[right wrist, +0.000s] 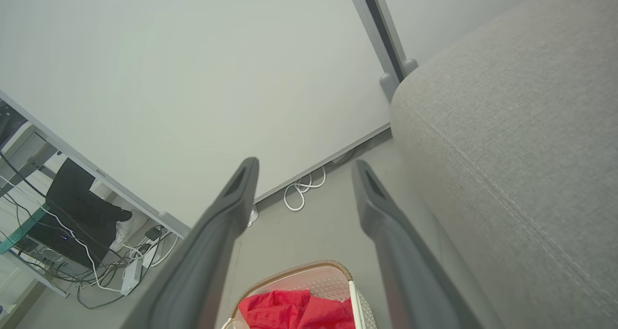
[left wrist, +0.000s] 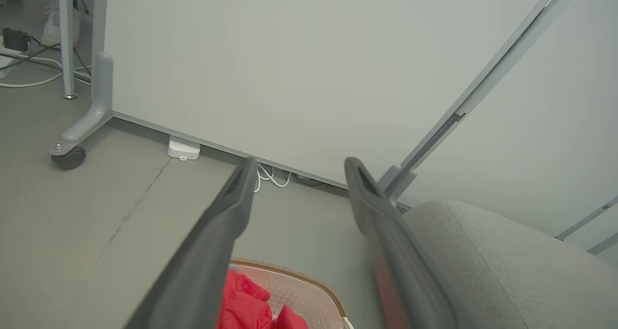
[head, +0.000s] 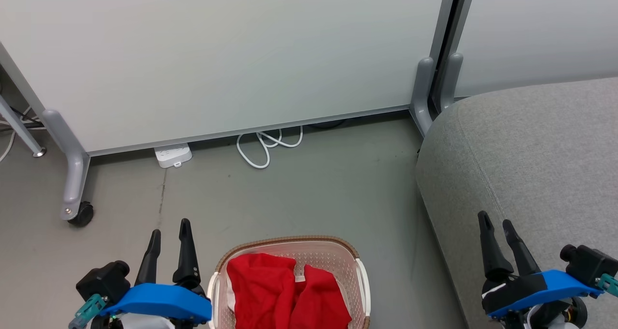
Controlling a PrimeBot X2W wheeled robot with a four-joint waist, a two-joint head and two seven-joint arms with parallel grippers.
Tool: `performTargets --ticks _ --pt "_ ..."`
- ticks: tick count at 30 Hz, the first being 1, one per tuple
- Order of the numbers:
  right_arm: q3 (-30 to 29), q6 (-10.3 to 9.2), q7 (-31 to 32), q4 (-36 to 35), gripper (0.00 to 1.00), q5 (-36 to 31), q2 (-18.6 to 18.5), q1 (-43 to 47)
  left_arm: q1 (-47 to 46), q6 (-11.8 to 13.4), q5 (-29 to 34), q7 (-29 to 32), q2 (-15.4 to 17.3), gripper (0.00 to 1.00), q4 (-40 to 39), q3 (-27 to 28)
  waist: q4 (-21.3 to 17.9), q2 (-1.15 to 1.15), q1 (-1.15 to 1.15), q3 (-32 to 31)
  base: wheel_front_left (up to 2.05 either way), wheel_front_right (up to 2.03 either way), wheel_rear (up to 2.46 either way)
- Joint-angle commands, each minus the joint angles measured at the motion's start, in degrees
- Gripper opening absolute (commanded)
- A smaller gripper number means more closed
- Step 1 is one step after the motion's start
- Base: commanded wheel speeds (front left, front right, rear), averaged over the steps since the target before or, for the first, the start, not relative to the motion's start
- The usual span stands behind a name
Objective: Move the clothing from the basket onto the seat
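- By my reading, none of the job is done yet. The clothing (head: 285, 290) lies heaped in the basket (head: 316, 255), and the visible part of the seat (head: 531, 150) has nothing red on it.
- The basket stands on the floor (head: 314, 189) between the two arms. The seat is near it on the robot's right, with a strip of floor between them.
- The left tool (head: 170, 227) has its fingers spread wide and holds nothing. It hangs over bare floor just beside the basket's left wall.
- The right tool (head: 495, 219) is likewise wide open and empty, over the seat's near edge.
- What is left is the whole task: reach in, take hold of the red fabric, and carry it across onto the seat.
- The bottom of the head view cuts off the basket's near half, so I cannot tell how many garments are in the heap.
- A white sliver at the fold may be trim, or possibly the basket wall showing through.
- The seat runs off the right edge of the head view.
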Motion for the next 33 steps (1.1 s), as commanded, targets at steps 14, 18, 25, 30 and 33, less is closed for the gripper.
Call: performTargets --ticks 14,18,25,30,33 --pt "0.1 0.11 -1.0 -0.5 1.00 -9.2 -0.6 -1.3 -1.4 0.7 8.9 -2.3 0.3 1.00 0.8 -1.2 0.1 0.00 0.00 -0.1 0.00 0.00 0.00" --pt "0.1 0.12 -1.3 -0.6 1.00 -11.5 -0.6 -1.5 -1.6 0.6 10.6 -2.9 0.3 1.00 1.2 -1.5 0.1 0.00 0.00 -0.1 0.00 0.00 0.00" --pt "-0.1 0.13 -1.7 -0.7 1.00 -16.2 -0.6 -1.4 -1.7 0.4 13.4 -3.8 0.2 1.00 2.1 -2.0 0.1 0.00 0.00 -0.2 0.00 0.00 0.00" --pt "0.1 0.14 -1.9 -0.8 1.00 -18.8 -0.6 -1.4 -1.7 0.5 15.4 -4.4 0.2 1.00 2.3 -2.5 0.1 0.00 0.00 -0.3 0.00 0.00 0.00" --pt "0.3 0.13 -2.1 -0.8 1.00 -20.3 -0.6 -1.3 -1.5 0.6 16.5 -4.7 0.2 1.00 2.4 -2.7 0.2 0.00 0.00 -0.5 0.00 0.00 0.00"
